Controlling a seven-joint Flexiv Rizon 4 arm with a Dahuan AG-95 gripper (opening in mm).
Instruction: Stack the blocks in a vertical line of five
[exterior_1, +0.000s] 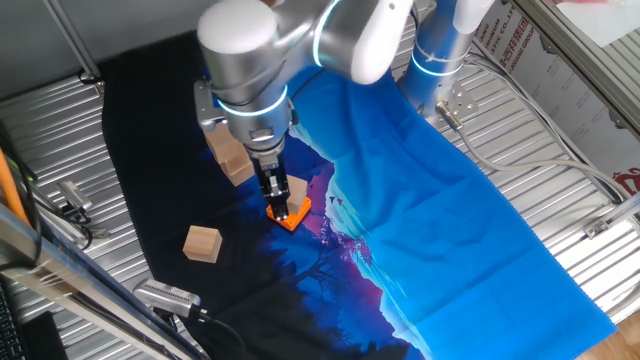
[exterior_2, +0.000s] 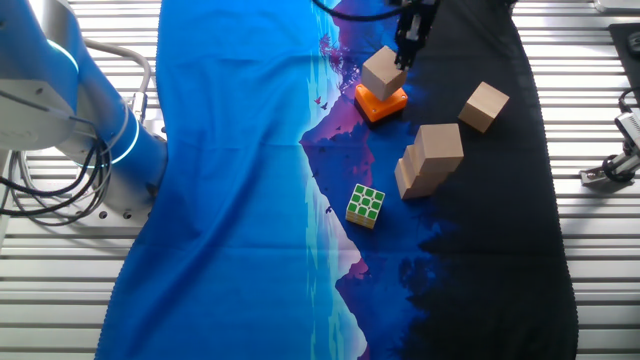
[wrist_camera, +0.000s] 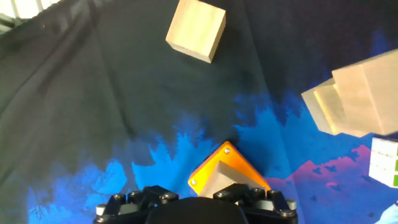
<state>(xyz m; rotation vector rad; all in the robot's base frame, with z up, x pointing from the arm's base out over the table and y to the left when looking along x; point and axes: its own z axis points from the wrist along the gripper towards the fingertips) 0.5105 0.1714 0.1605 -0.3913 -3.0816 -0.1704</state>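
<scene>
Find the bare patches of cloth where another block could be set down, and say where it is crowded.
Free: the wide blue cloth left of the puzzle cube, and the black cloth below the stacked blocks. Crowded: the corner where the hand hangs at the block on the orange square, with the lone block nearby.

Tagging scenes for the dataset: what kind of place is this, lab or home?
Most likely a robot lab bench, not a home. The arm's base is bolted to a ribbed metal table with loose cables, and a printed blue cloth holds test props: wooden blocks and a puzzle cube.
</scene>
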